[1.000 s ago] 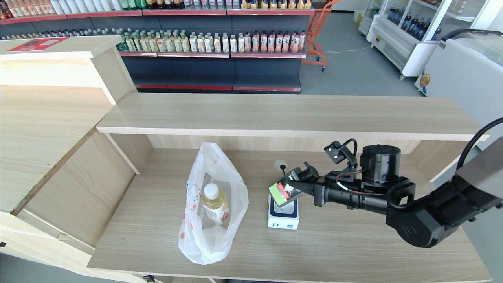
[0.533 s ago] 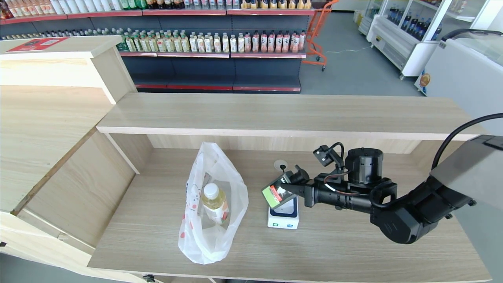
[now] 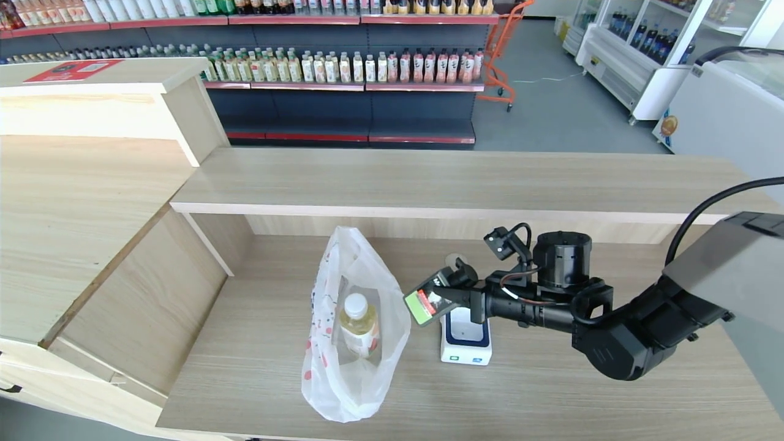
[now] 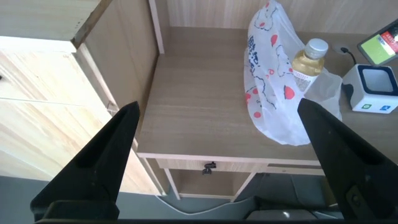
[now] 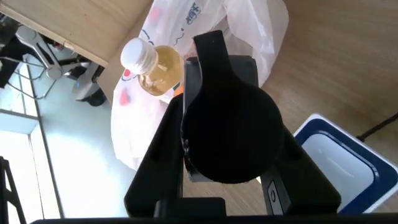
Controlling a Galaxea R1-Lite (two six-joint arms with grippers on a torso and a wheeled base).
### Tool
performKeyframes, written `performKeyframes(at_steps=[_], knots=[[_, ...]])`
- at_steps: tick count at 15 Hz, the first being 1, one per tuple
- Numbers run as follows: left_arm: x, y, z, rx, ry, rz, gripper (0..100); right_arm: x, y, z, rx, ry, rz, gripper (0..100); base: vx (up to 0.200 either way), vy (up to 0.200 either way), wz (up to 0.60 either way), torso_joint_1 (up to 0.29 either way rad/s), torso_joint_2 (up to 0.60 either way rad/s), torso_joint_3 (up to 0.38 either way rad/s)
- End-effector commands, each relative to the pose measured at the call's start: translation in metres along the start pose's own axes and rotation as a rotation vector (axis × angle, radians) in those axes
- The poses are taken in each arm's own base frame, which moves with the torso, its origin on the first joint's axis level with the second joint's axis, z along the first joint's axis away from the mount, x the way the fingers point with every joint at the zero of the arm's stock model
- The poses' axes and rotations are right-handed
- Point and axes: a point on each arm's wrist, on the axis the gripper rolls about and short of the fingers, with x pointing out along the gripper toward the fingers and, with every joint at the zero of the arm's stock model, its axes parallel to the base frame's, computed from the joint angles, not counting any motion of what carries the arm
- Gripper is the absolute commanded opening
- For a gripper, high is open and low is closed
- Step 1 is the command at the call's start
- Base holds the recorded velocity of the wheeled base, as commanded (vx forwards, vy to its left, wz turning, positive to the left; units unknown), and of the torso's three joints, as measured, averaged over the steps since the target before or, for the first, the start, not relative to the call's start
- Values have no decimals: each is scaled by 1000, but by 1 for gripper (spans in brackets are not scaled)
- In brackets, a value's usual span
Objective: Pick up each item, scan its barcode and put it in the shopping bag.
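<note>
Spanning the bench (image 3: 551, 392), the layout puts the bag (image 3: 324, 380), a bottle (image 3: 360, 324) standing inside it, just beside the scanner (image 3: 465, 343) on the robot's left. Above the scanner's left edge, the right hand (image 3: 438, 294) is clenched on a flat pack (image 3: 419, 304), held tilted with its free end towards the bag, so the drop looks like a short carry leftward over the bag's rim. Off the bench's near left corner, the left hand (image 4: 217, 109) hangs released, well farther from the pack.

We note a green-red packet (image 3: 422, 304) tilted above the white scanner (image 3: 465, 344); bottle (image 3: 359, 321) upright in the spotted bag (image 3: 323, 367) alongside.
</note>
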Motion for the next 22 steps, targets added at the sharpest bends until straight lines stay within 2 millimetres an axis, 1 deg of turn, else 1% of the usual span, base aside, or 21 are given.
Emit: performKeyframes(at_steps=[1,3,5,11,13,15,17,18,20,22], knots=[[0,0,0,0,-1,2,100,0,-1,0,-3,-1,-4,0,0,0,0,0,0,0],[0,0,0,-1,-1,0,100,3,-3,-5,-10,8,-10,0,0,0,0,0,0,0],[0,0,0,0,-1,0,100,18,-14,-12,-64,-16,-74,0,0,0,0,0,0,0],[0,0,0,-1,-1,0,100,59,-24,-25,-152,-23,-54,0,0,0,0,0,0,0],[0,0,0,-1,-1,0,100,73,-26,-34,-177,-17,-63,0,0,0,0,0,0,0],[0,0,0,0,-1,0,100,89,-25,-47,-215,-2,-60,0,0,0,0,0,0,0],[0,0,0,0,-1,0,100,95,-29,-63,-302,35,-57,0,0,0,0,0,0,0],[0,0,0,-1,-1,2,100,97,-29,-67,-324,42,-52,0,0,0,0,0,0,0],[0,0,0,-1,-1,0,100,108,-27,-72,-352,34,-37,0,0,0,0,0,0,0],[0,0,0,0,-1,2,100,112,-30,-75,-379,36,-37,0,0,0,0,0,0,0]])
